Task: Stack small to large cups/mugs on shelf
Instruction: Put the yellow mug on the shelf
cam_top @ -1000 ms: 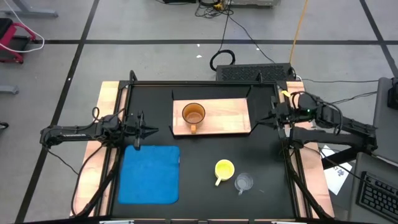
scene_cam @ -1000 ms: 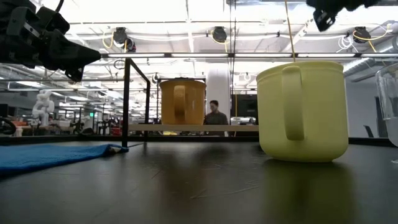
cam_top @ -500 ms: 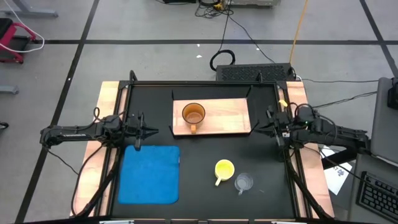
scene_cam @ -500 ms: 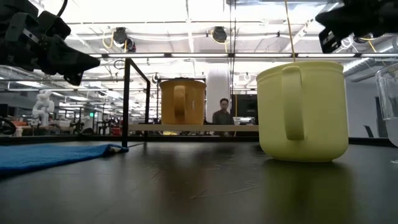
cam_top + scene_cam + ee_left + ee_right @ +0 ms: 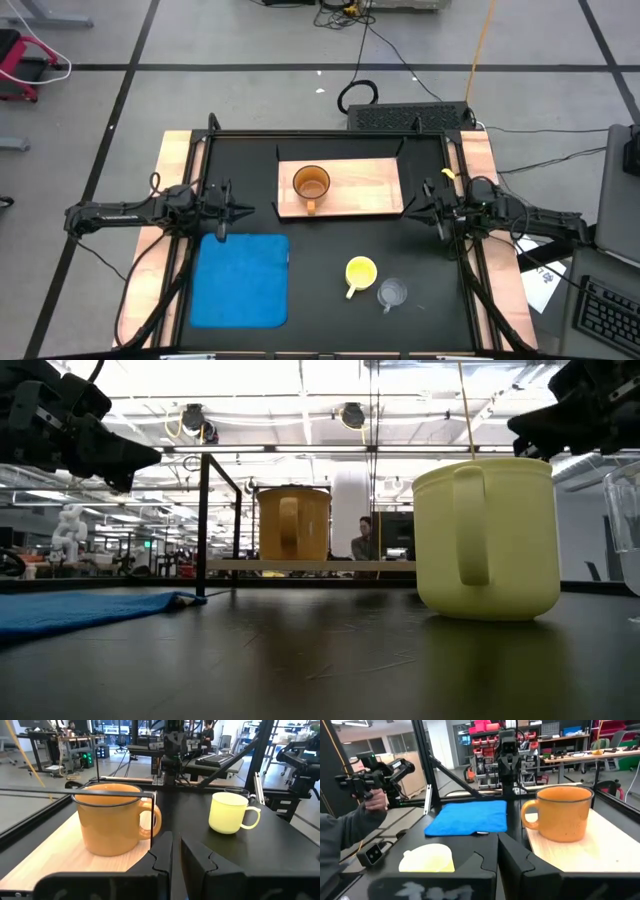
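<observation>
The orange-brown mug [image 5: 311, 185] stands upright on the shelf [image 5: 370, 185], toward the shelf's left part, with its handle turned toward the near edge of the table; it is the only vessel on the light wooden board. In the low view the same mug [image 5: 293, 523] shows raised on the board above the table top. The yellow mug [image 5: 360, 272] stands upright on the black table [image 5: 420, 260], well apart from the shelf on its near side, its handle pointing toward the near edge. The clear glass cup [image 5: 393, 293] stands just beside the yellow mug, on its right and slightly nearer the table's front edge; whether the two touch cannot be told. A blue mat [image 5: 243, 279] lies flat on the left part of the table, beside the yellow mug but apart from it. The left gripper [image 5: 243, 210] hangs above the table just left of the shelf and above the mat's far edge, its fingers nearly pressed together with only a thin slit between them and nothing in them. The right gripper [image 5: 420, 208] hangs just off the shelf's right end, its fingers pressed together and holding nothing. In the right wrist view a person's hand [image 5: 374, 800] and grey sleeve show beyond the table, holding a dark device.
</observation>
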Motion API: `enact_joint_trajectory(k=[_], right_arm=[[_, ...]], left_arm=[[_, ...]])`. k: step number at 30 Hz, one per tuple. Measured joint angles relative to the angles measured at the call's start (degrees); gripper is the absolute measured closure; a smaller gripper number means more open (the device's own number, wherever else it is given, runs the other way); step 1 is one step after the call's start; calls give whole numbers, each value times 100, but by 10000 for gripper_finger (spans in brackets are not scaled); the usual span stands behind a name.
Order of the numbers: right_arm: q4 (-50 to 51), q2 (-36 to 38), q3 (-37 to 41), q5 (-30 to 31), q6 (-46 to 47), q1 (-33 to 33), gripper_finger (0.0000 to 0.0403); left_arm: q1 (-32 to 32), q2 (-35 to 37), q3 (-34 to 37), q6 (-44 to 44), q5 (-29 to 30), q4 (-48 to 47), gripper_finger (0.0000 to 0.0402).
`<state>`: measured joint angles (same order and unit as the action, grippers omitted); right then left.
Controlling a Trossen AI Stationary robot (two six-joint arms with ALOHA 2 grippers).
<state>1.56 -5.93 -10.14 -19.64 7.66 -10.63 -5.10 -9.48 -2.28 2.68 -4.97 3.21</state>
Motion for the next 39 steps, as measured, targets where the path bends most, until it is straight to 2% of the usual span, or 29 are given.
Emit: enact_joint_trajectory(k=[11,15,29,39], right_arm=[[-143,76,499,-42,-216,-2,403],[-522,111,630,-316,-87,-3,403],[-624,117,663,-467,-34,-2,403],[-577,117,665,-469,-37,-2,403]], left_arm=[[-2,1,0,26,45,8,369],[-2,-2,0,61,45,79,369],[-2,1,2,155,45,319,369],[0,-2,4,423,-355,1704,369]])
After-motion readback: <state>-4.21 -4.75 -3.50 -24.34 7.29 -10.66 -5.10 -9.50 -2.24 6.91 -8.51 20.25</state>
